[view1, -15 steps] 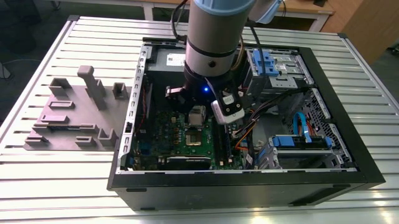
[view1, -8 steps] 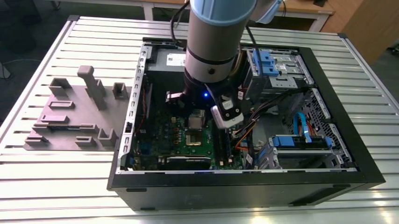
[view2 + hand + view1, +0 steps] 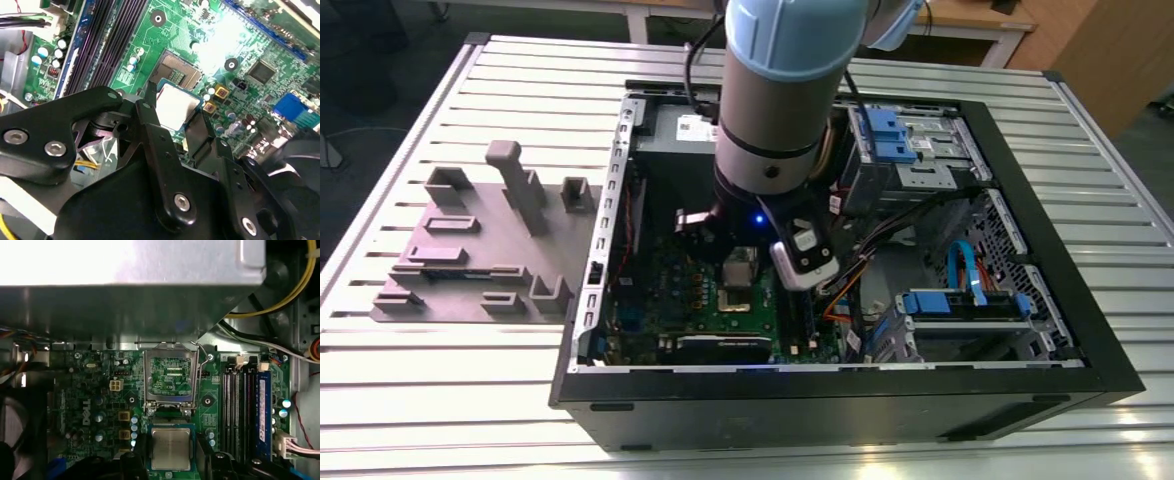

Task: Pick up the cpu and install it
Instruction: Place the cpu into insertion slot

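Two black fingers (image 3: pixel 152 125) of the tool (image 3: pixel 174 111) pinch the cpu (image 3: pixel 176 102) by opposite edges, holding it flat just beside the hinge of the open socket frame (image 3: pixel 146 380). It looks light, stiff and smooth-topped, and probably delicate underneath, so the rim is the sensible grip. The arm (image 3: pixel 781 90) drops near-vertically above that frame, inside the computer case (image 3: pixel 827 410).
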